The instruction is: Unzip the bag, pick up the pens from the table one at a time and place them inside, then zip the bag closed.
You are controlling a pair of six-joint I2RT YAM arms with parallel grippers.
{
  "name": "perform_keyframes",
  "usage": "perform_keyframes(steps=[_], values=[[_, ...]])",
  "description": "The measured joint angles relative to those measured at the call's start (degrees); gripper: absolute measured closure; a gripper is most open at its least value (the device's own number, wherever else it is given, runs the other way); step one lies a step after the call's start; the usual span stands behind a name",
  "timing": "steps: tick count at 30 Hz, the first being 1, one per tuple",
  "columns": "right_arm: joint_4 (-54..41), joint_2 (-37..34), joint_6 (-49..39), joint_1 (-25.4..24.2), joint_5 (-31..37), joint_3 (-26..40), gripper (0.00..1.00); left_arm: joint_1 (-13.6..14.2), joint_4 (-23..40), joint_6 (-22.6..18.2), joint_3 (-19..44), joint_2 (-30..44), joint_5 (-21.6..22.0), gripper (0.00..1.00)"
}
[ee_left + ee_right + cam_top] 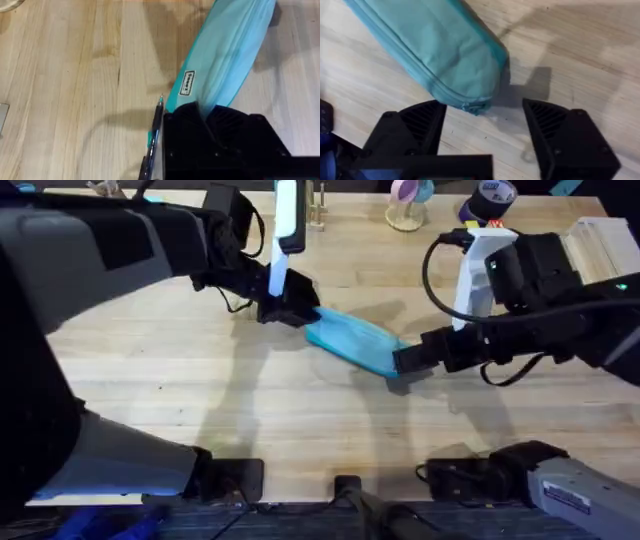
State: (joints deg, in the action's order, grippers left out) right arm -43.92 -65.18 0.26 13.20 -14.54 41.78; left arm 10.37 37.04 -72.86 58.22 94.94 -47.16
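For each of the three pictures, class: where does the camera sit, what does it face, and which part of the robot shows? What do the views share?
Overhead: above the arms' bases, looking down and forward at the table; both arms show.
Left wrist: on the left arm, facing the bag and a pen; left gripper clamps the bag's end.
Right wrist: on the right arm, facing the bag's other end; right gripper open.
All three share the bag.
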Motion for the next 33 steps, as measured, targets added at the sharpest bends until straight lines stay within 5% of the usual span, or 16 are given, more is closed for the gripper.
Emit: perform_keyframes(steps=[11, 21, 33], values=[[0.8, -0.9, 1.0, 0.4, -1.4, -0.1, 0.783, 0.0, 0.0, 0.0, 0.0, 0.0, -0.1, 0.958], [-1.3, -0.8, 1.0, 0.4, -1.9, 0.0, 0.961, 0.0, 0.0, 0.0, 0.0, 0.0, -0.2, 0.958], [-10.6, 0.5, -2.5, 0.4, 0.4, 7.7, 0.970, 0.0, 0.0, 0.0, 0.0, 0.0, -0.1, 0.958]])
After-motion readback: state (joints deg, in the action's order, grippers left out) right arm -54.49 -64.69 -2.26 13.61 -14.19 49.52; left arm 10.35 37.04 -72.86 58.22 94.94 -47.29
